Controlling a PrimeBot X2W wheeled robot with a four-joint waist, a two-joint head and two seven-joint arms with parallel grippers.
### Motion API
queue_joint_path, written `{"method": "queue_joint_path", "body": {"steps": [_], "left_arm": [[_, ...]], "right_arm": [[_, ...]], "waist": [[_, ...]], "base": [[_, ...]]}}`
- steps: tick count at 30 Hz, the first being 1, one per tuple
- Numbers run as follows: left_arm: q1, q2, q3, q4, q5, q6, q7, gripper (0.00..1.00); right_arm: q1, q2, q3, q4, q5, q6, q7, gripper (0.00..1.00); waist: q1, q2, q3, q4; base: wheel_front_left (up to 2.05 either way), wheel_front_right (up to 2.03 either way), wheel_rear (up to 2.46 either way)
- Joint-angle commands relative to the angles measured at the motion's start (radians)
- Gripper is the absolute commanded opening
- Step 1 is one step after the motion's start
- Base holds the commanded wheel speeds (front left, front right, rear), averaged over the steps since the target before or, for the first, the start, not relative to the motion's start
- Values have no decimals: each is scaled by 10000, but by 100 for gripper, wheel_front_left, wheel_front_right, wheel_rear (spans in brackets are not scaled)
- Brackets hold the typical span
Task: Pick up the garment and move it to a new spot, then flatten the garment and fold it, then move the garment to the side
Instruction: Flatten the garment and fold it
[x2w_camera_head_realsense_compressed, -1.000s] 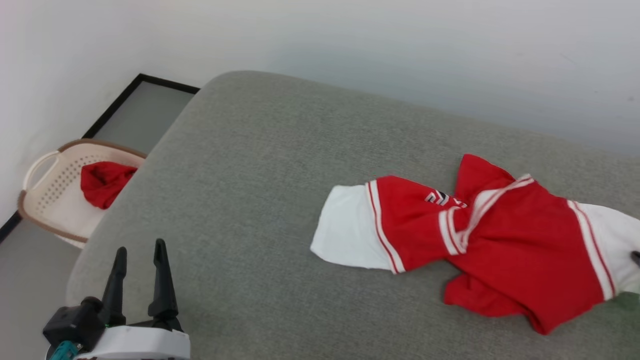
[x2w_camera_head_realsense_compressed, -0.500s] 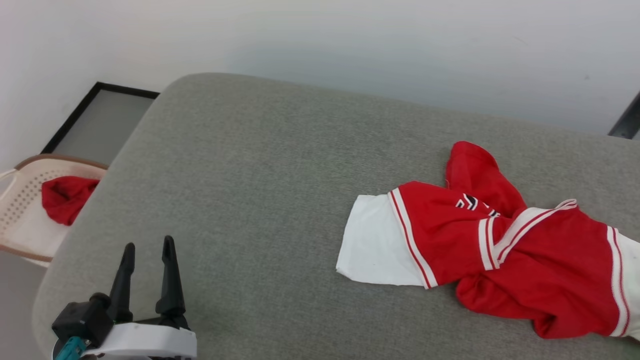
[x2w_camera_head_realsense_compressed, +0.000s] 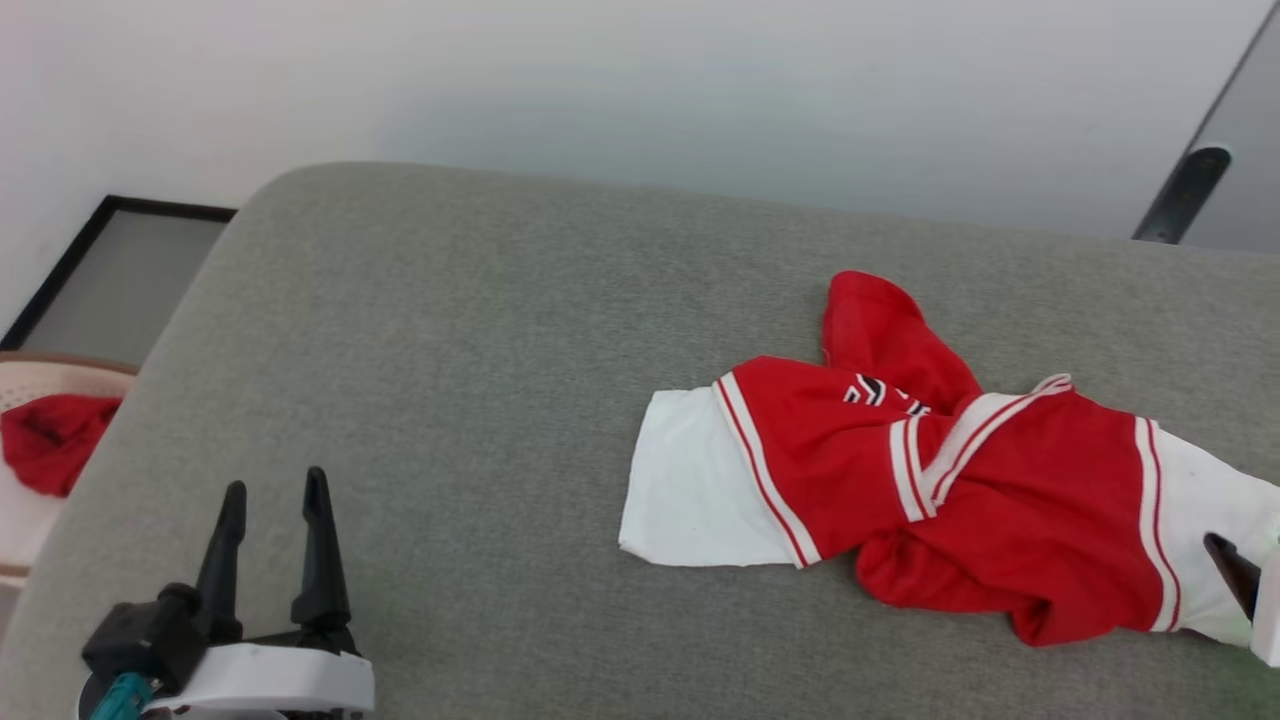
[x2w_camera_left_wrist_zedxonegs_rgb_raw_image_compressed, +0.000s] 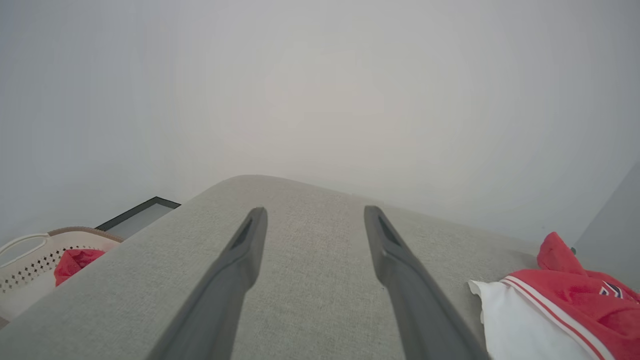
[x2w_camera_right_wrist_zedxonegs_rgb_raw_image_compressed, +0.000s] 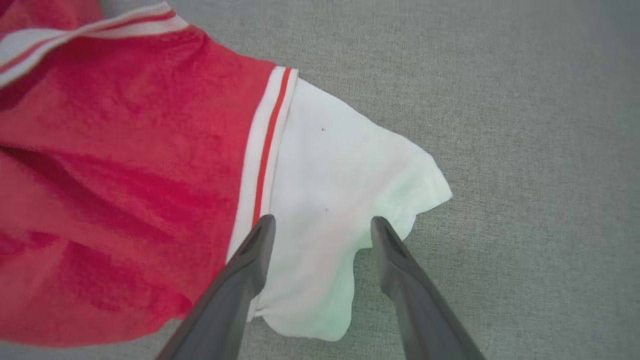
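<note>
Head camera has swung since a second ago; the right claw now shows one finger at that view's lower right edge.
Head view: the shirt lies crumpled on the right part of the grey cushion. The left claw is open, well apart at lower left, and a basket holding a red cloth sits beyond the cushion's left edge. Left wrist view: fingers wide over bare cushion, shirt at right. Right wrist view: right claw open, fingers spread over the shirt's white sleeve end.
</note>
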Motion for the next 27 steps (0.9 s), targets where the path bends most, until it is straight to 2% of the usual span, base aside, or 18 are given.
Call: {"method": "queue_joint_path", "body": {"steps": [1,7,12,13,18,23,27], "left_arm": [[7,18,75,-59,53,-25,-13,100],[-23,68,-66,-142,181,-25,-13,100],[-6,279,-602,-374,104,-26,-13,100],[-6,279,-602,-374,104,-26,-13,100],[102,534,-1010,-487,-15,-15,-9,100],[119,1085,-1818,-377,-658,-15,-7,100],[-76,1902,-2781,-461,-1738,-15,636,100]], "right_arm": [[49,-57,22,-182,166,-6,-212,100],[369,-96,96,-899,320,-6,-1291,100],[619,173,-61,-1414,20,-8,-2714,100],[619,173,-61,-1414,20,-8,-2714,100],[725,578,-59,-1758,-689,-6,-4548,100],[729,1112,-37,-1663,-1378,-6,-6394,100],[666,1598,-28,-1396,-1656,-6,-7243,100]], "waist": [[0,0,-8,-233],[0,0,34,-515],[0,0,154,-754],[0,0,154,-754],[0,0,361,-1158],[0,0,615,-1700],[0,0,848,-2139]], "base": [[0,0,0],[0,0,0],[0,0,0],[0,0,0],[0,0,0],[0,0,0],[0,0,0]]}}
